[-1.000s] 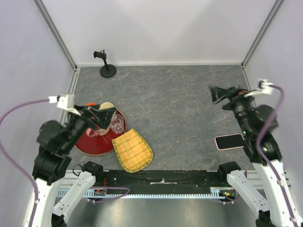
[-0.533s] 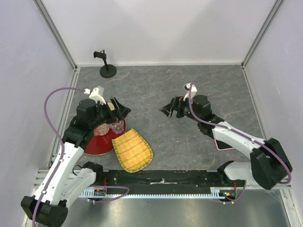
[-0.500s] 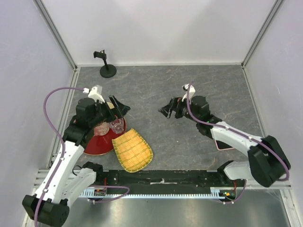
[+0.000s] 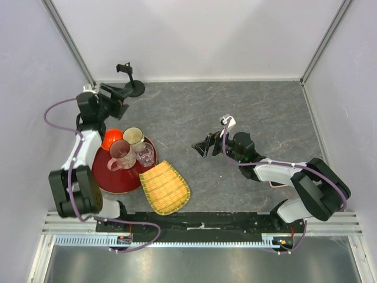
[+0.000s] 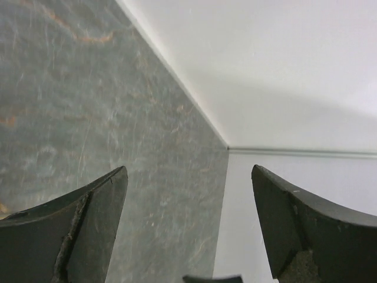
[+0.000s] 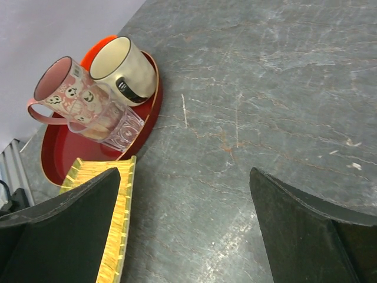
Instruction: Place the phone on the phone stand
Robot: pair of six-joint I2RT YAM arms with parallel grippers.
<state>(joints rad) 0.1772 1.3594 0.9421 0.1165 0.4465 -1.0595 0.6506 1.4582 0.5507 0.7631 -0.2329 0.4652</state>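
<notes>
**Bench** (image 4: 235, 106): grey, stone-patterned, walled in white on three sides.

**Phone stand** (image 4: 135, 89): black, with a round base, a thin post and a small bracket on top. It stands upright at the far left corner of the bench, close to the back wall.

**Phone**: cannot be made out with certainty in any view, so its place cannot be told.

**Left pincer** (image 4: 121, 96) (image 5: 188, 177): reaches to the far left corner, high above the bench. It does not touch the stand's base. The jaws are spread wide with nothing between them. The wrist view shows only bare bench and the wall corner past the tips.

**Right pincer** (image 4: 203, 146) (image 6: 184, 177): lies low over the middle of the bench, pointing left, with the arm stretched out behind it. The jaws are spread wide and hold nothing.

**Red round tray** (image 4: 106, 177): sits at the left side of the bench, well apart from the right pincer. It carries:
- a pink patterned mug (image 4: 119, 150)
- a cream mug (image 4: 134, 137)
- a clear glass (image 4: 146, 154)
- an orange item (image 4: 109, 137) at its far rim

**Yellow woven tray** (image 4: 165, 187): lies at the near edge of the bench, just beside the red tray on its right.
</notes>
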